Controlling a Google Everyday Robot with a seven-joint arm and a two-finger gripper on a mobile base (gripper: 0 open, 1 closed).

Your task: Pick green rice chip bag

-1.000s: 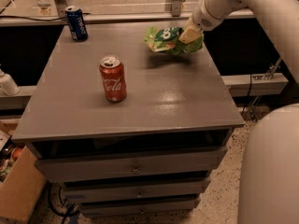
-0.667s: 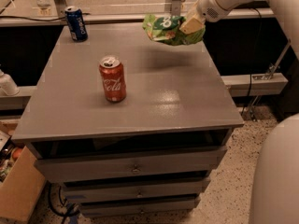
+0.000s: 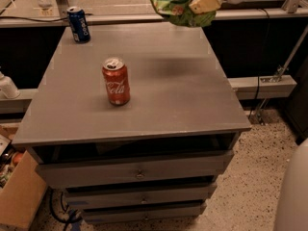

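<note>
The green rice chip bag (image 3: 174, 5), crumpled light-green foil with a dark round logo, hangs in the air above the far right corner of the grey table (image 3: 159, 95), at the top of the camera view. My gripper (image 3: 204, 1) is shut on the bag's right side, its tan fingers (image 3: 203, 4) pressed against the foil. The white arm reaches in from the upper right. The bag casts a soft shadow on the tabletop below it.
A red cola can (image 3: 116, 81) stands upright at the table's left middle. A blue soda can (image 3: 78, 24) stands at the far left corner. The table has drawers (image 3: 139, 172) in front. A cardboard box (image 3: 17, 191) sits on the floor at the left.
The bag was already held above the table's far right a second ago. The gripper has lifted it higher. The cans have not moved.
</note>
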